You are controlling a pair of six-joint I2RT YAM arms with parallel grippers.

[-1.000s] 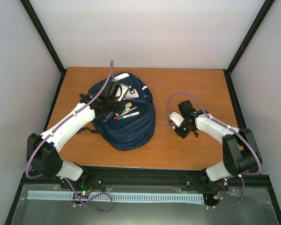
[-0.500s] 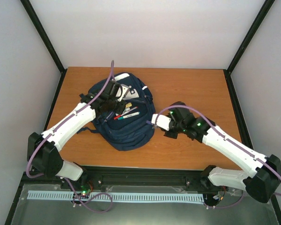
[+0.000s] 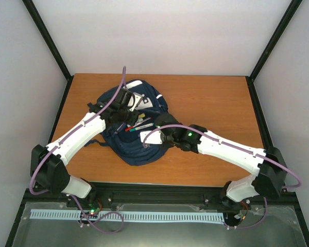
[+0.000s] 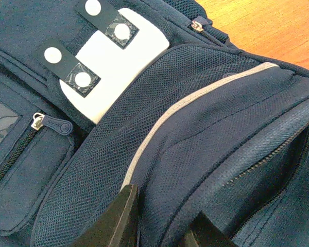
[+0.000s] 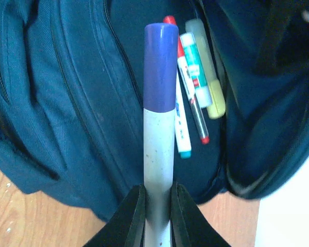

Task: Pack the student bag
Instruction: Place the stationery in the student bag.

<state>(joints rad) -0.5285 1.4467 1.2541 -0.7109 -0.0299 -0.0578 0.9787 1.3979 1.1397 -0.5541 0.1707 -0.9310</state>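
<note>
— Since a second ago, the right gripper [image 5: 157,191] has been swung from above the table [image 3: 211,98] across over the student bag [image 3: 139,141].
— And what is carried in it?
— A marker [image 5: 159,92], white with a blue cap, is pinched between its fingers, above the opened pocket where several pens [image 5: 195,77] are lodged.
— And the left gripper [image 4: 159,226]?
— It is clamped on the pocket's fabric edge. The bag is laid flat, left of the table's middle.

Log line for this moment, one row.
left claw: grips navy blue fabric backpack pocket edge | right claw: holds blue-capped white marker over open pocket | pocket: pens inside
</note>
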